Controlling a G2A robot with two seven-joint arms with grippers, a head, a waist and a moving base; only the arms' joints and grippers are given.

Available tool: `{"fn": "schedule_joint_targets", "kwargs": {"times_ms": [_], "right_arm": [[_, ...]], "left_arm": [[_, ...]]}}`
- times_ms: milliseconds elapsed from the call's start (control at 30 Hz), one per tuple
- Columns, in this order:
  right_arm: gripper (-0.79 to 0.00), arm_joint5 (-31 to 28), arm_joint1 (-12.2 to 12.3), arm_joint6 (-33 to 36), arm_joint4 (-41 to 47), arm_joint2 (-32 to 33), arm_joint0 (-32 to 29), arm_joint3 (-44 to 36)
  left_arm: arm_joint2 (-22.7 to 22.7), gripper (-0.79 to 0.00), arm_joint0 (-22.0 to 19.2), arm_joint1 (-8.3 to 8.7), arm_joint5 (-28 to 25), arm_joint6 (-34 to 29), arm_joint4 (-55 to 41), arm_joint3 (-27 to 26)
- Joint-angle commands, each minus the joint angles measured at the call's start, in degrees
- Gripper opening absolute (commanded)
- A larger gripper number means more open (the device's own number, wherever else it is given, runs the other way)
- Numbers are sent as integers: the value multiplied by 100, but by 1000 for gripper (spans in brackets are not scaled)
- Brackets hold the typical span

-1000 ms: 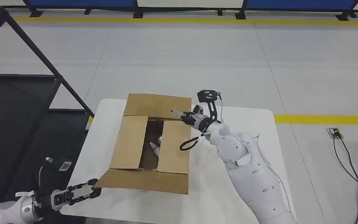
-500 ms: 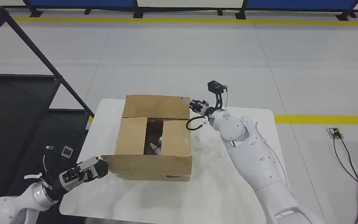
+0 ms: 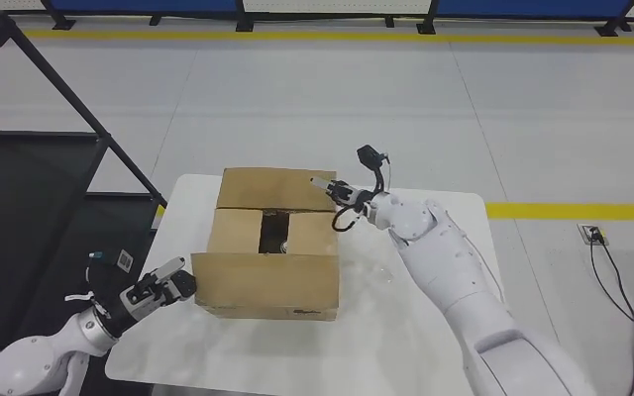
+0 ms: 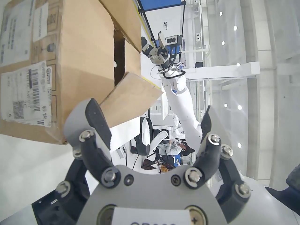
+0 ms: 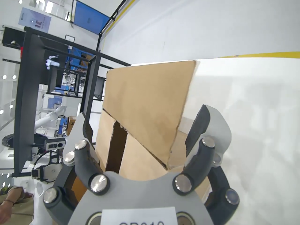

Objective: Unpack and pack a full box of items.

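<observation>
Top view: box [image 3: 267,282] on table [image 3: 416,327], flaps [image 3: 236,230] part-closed, flanked by left gripper [image 3: 172,284] and right gripper [image 3: 325,186], both spread wide, nothing held; flap-closing is judged underway, the flaps to be pressed down next.

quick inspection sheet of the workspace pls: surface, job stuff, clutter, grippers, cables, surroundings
surface: white table, with the box standing near its middle
job's things: cardboard box, side flaps folded in with a gap between them; something white shows in the gap, too small to tell
clutter: faint small mark on the table beside the box, too small to tell
grippers: left gripper open at the box's near corner; right gripper open, a corner of the far flap between its fingers
cables: black loop at the right wrist; black cable on the floor from a floor socket
surroundings: black frame, yellow floor line
</observation>
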Motion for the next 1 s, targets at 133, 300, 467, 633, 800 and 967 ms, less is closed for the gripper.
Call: {"fn": "schedule_joint_targets", "kwargs": {"times_ms": [133,300,467,633,800,967], "right_arm": [[0,-971,66,407,396,176,116,242],[0,-1646,164,938,724,332,98,208],[0,-2161,249,1487,1032,439,10,7],[0,-1943,303,2059,1376,504,-54,-187],[0,-745,262,2465,1581,417,-62,-453],[0,222,171,2748,1702,226,-135,-785]], "left_arm": [[76,0,-34,-6,-3,105,63,22],[139,0,-86,-12,8,208,125,45],[205,0,-145,-17,13,290,186,86],[255,0,-177,-21,-6,370,276,96],[328,0,-218,-26,-24,472,427,93],[411,0,-292,-38,-34,652,535,116]]}}
